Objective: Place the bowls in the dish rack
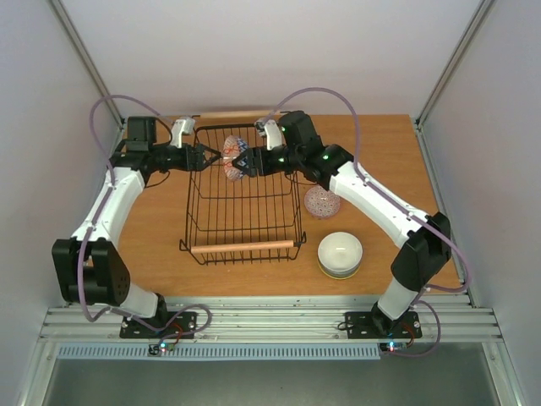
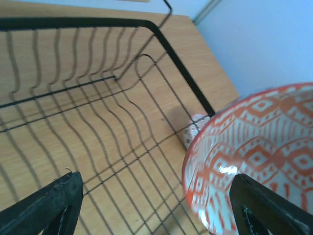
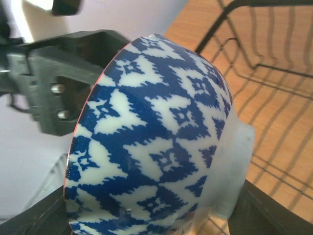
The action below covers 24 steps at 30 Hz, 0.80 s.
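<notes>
A bowl (image 1: 236, 158), blue-and-white outside (image 3: 156, 132) and orange-patterned inside (image 2: 259, 147), hangs on edge over the far end of the black wire dish rack (image 1: 188, 203). My right gripper (image 1: 245, 161) is shut on it: in the right wrist view the bowl fills the gap between its fingers (image 3: 281, 213). My left gripper (image 1: 215, 156) faces the bowl's inside from the left and stands open. In the left wrist view its fingers (image 2: 46, 208) are wide apart, one just in front of the bowl's inner wall.
A pink-speckled bowl (image 1: 323, 201) and a white bowl on a yellowish one (image 1: 340, 254) sit on the table right of the rack. The rack's wooden handle (image 1: 243, 247) is at its near end. The rack's wire floor (image 2: 98, 127) holds nothing.
</notes>
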Each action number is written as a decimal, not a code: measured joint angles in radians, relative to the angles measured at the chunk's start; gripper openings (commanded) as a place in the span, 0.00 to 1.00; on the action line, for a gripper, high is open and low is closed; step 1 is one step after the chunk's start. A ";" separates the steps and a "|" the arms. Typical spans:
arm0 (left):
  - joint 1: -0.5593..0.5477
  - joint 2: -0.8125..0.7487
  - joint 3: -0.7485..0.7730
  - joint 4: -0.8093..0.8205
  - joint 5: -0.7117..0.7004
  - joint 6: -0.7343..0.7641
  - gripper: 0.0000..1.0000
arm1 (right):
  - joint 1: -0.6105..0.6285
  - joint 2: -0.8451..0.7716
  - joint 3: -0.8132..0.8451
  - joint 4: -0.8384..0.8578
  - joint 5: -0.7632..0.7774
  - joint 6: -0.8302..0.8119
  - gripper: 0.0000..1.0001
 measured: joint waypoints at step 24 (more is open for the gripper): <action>0.000 -0.131 -0.032 0.006 -0.333 0.023 0.85 | 0.097 0.513 0.618 -0.552 0.894 -0.409 0.01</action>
